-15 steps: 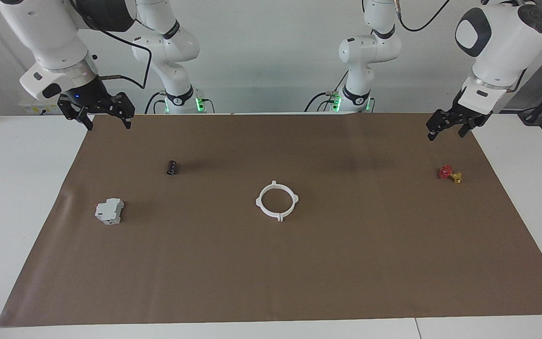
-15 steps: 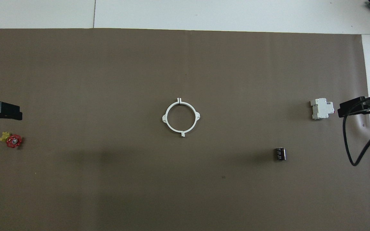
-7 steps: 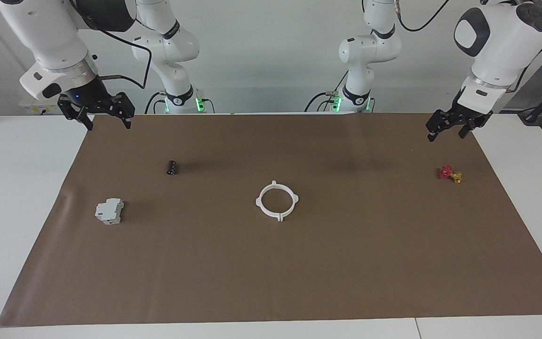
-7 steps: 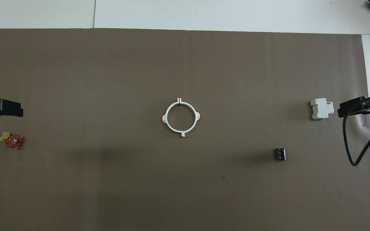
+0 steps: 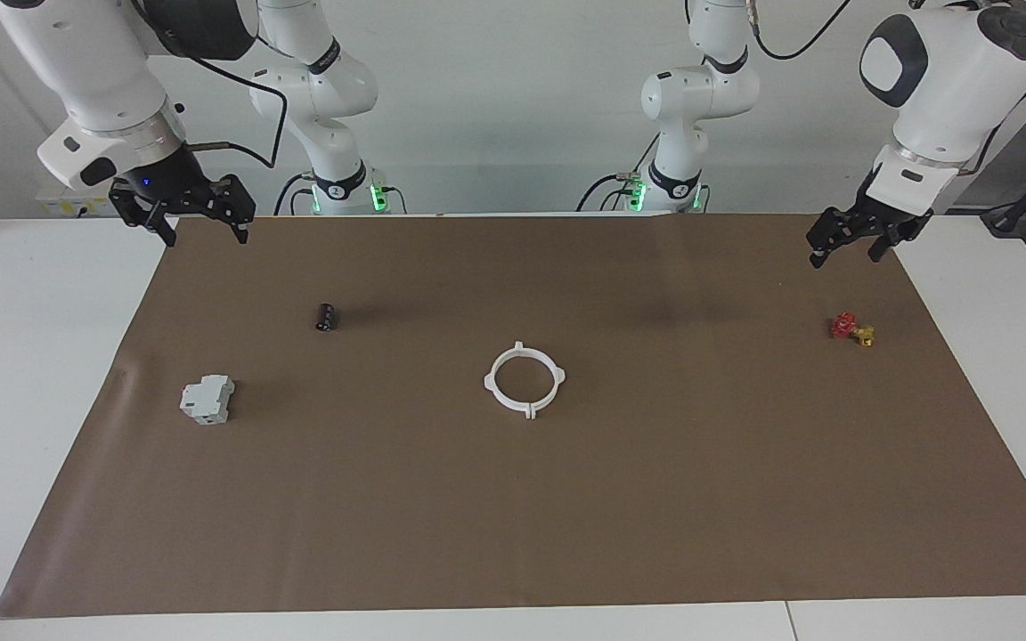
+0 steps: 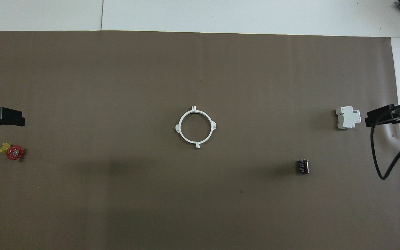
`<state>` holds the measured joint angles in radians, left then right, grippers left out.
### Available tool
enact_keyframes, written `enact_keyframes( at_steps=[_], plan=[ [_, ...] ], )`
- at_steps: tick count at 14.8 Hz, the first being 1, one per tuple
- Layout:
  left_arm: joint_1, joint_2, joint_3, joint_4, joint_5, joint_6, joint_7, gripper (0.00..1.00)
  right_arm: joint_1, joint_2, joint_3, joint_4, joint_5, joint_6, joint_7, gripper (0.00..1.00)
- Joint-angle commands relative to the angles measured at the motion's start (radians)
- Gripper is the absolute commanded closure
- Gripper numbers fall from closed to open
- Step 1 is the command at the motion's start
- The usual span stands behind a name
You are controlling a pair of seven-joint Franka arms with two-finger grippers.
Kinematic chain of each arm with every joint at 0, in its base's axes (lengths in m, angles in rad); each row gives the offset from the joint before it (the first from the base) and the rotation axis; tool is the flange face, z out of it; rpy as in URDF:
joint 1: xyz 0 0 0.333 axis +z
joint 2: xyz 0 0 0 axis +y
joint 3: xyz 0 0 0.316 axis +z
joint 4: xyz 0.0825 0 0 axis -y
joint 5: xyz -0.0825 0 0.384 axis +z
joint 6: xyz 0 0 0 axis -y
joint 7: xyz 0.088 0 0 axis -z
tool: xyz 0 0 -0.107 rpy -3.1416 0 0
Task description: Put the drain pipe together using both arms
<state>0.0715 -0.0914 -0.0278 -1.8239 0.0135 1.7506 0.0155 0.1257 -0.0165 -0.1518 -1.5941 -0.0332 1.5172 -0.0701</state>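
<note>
Ring [image 5: 524, 381] lies mid-mat, both claws [image 5: 844, 243] [image 5: 201, 221] spread apart over the mat's [image 5: 566, 534] end edges.

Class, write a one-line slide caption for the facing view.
White ring assembled mid-mat; both open tools, left and right, wait raised at the mat's corners.

Both arms are glossy white, built of rounded jointed segments with dark bands at the joints, and each ends in a black two-finger gripper: the left gripper [image 5: 848, 246] and the right gripper [image 5: 201, 224]. A black cable [image 5: 250, 89] loops above the right gripper, whose black wrist shows a small blue light just above the fingers. Green lights glow at both bases, and a dark rounded patch marks the white housing above the left gripper.
</note>
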Motion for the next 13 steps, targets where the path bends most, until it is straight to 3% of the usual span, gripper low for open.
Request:
enact_keyframes(
  at_steps=[1, 5, 8, 13],
  plan=[
    [-0.002, -0.004, 0.0, 0.0, -0.014, 0.004, -0.008, 0.0, -0.009, -0.011, 0.005, -0.007, 0.018, -0.005, -0.013, 0.0],
    [-0.005, 0.007, -0.004, 0.011, -0.023, -0.02, -0.009, 0.0, -0.009, -0.011, 0.003, -0.009, 0.018, -0.005, -0.013, 0.0],
    [-0.022, 0.076, -0.001, 0.133, -0.026, -0.097, -0.011, 0.0, -0.009, -0.011, 0.005, -0.009, 0.018, -0.005, -0.013, 0.0],
    [-0.022, 0.07, -0.001, 0.127, -0.026, -0.102, -0.011, 0.0, -0.009, -0.011, 0.003, -0.007, 0.018, -0.005, -0.013, 0.0]
  ],
)
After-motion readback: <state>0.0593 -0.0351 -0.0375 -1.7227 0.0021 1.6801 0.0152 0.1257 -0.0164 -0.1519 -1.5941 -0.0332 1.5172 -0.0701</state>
